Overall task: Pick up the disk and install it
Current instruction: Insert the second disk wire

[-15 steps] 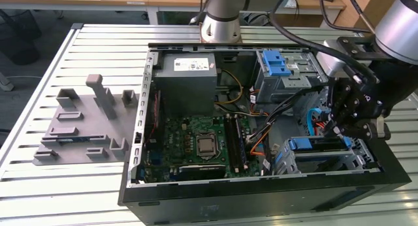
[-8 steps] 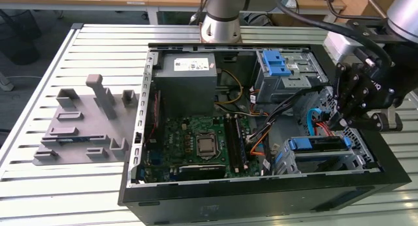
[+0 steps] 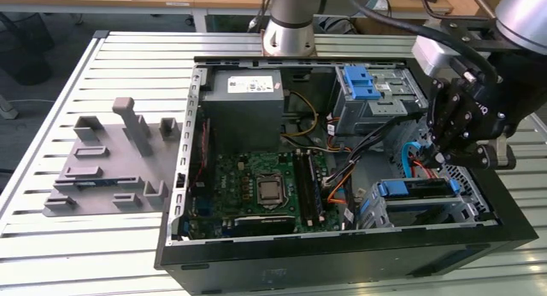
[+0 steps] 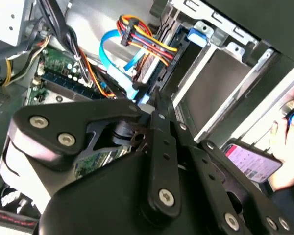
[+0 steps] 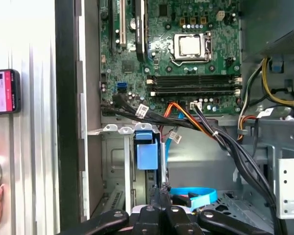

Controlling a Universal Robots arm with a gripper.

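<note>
The disk sits in the lower right of the exterior view. It is inside a metal cage in the open computer case, which lies on the table. So the picking up looks done, and I think the work is at the last bit of putting the disk in. The claw hangs just above and to the right of the disk. In the first wrist view its tips look closed together, with nothing that I can see between them. They are right by the back end of the disk, near a flat blue cable. I cannot tell if they touch the disk. The disk stands on its thin edge. In the exterior view its long side runs left to right across the frame. Its blue handle end points left, toward the green board, and its other end points right, under the claw. If the disk is not all the way in, it needs a slow, straight push along the cage, not a tilted one. The bunch of black and orange wires lies close by, so the claw must stay clear of them.
</note>
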